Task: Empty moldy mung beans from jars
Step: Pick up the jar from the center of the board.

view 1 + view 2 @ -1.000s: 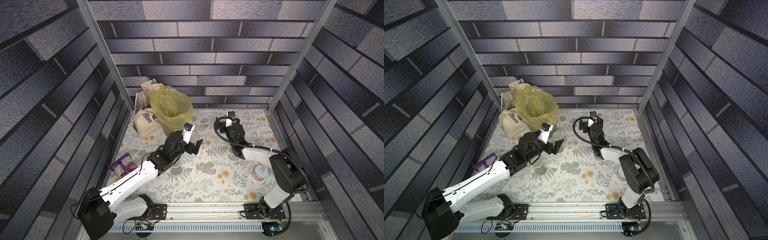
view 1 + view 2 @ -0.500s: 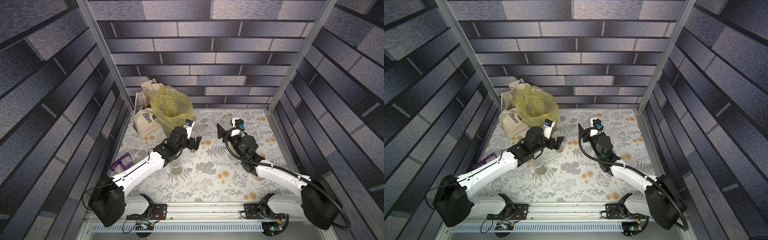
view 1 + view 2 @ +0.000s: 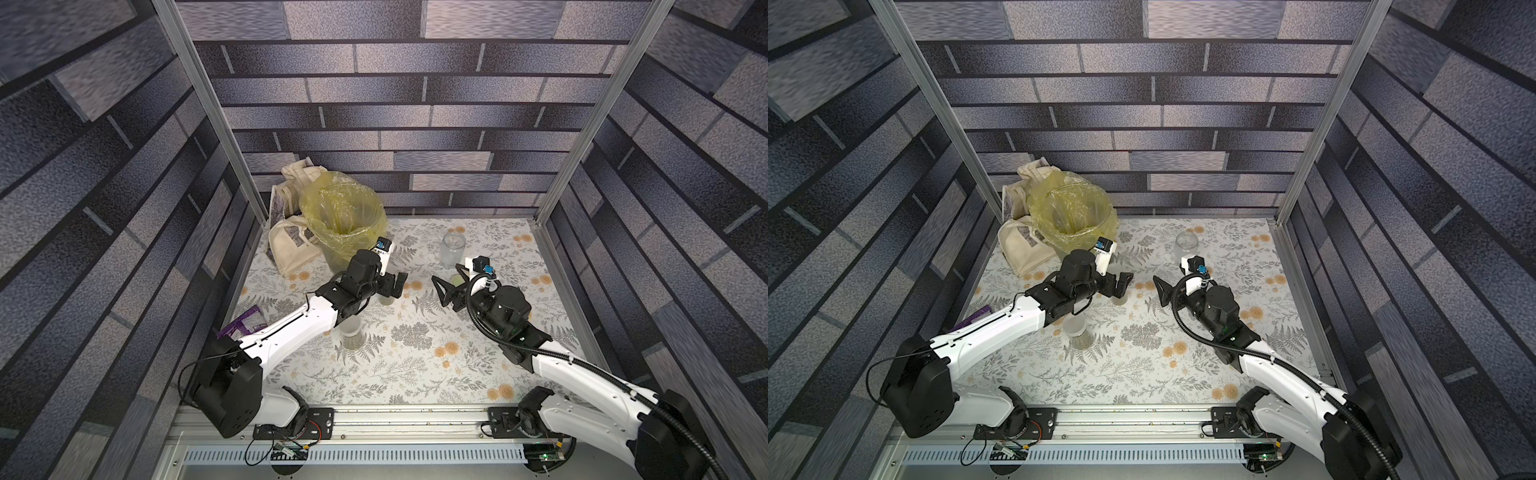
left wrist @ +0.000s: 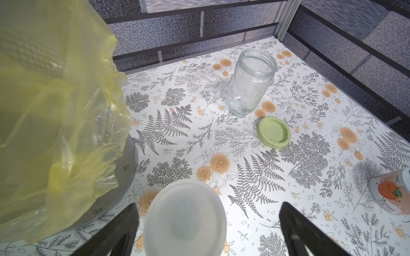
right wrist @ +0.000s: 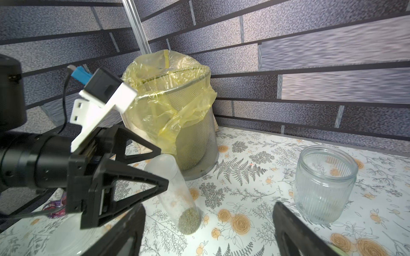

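Note:
A tall narrow jar (image 5: 177, 195) with a frosted white lid (image 4: 185, 219) stands upright beside the bin, mung beans (image 5: 189, 221) at its bottom. My left gripper (image 4: 208, 206) is open, its fingers (image 4: 124, 230) on either side of that lid with gaps; in both top views it (image 3: 397, 284) hovers over the jar. A wider ribbed jar (image 4: 251, 82) stands empty and lidless at the back, its pale green lid (image 4: 274, 132) lying beside it. A short jar (image 3: 351, 332) sits under my left forearm. My right gripper (image 5: 209, 205) is open and empty, facing the tall jar.
A grey mesh bin (image 5: 177, 110) lined with a yellow bag stands at the back left, a cloth bag (image 3: 291, 245) behind it. A pinkish can (image 4: 390, 192) stands to the right. A purple packet (image 3: 245, 326) lies at the left edge.
My right gripper has drawn back from the wide jar toward the table's middle, leaving the jar and green lid uncovered. My left gripper shifted slightly over the tall jar.

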You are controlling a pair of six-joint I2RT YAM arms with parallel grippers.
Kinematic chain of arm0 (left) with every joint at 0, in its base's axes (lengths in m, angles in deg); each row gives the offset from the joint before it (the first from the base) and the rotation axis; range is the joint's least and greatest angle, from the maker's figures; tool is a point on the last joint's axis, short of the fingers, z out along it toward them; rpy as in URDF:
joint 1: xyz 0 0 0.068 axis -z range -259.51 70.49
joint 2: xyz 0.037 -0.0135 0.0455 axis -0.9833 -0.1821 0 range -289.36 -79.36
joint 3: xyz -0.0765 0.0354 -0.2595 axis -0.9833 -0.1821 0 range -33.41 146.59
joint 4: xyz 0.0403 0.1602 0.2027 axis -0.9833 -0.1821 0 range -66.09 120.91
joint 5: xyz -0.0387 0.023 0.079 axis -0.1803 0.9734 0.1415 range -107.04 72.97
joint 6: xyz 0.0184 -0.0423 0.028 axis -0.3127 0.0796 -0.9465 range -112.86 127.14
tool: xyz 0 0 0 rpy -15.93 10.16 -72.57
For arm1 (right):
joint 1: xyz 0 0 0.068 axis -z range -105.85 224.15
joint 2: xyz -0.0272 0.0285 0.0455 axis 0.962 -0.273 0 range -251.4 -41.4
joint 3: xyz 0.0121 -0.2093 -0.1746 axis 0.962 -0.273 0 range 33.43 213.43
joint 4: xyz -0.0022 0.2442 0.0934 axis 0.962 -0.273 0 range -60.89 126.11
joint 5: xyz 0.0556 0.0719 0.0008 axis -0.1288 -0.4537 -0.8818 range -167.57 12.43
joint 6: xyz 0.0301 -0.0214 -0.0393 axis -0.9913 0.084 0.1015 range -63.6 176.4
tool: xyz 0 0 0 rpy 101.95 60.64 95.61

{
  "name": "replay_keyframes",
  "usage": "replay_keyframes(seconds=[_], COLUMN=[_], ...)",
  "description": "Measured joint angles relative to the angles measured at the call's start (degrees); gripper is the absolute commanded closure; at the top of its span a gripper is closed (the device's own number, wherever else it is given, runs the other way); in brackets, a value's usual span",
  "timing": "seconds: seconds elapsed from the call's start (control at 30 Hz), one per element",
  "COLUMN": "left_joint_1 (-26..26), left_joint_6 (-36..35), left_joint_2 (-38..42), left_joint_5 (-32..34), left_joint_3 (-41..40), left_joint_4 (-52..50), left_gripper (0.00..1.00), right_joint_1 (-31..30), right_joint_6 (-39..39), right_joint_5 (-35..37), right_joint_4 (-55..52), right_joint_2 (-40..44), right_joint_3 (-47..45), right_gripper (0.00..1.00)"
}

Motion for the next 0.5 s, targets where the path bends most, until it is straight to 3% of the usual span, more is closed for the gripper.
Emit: replay_keyframes(seconds=[0.5], left_joint_1=[0.0], left_joint_6=[0.0], left_joint_2=[-3.3], left_joint_5=[-0.2], left_joint_3=[0.7], left_joint_4=[0.0], left_gripper=[0.12], right_joint_1=[0.0], right_joint_6=[-3.3], right_joint_5=[-8.9], right_joint_4=[-2.1], right_joint_2=[2.1], right_joint_3=[-3.3], right_gripper=[0.02])
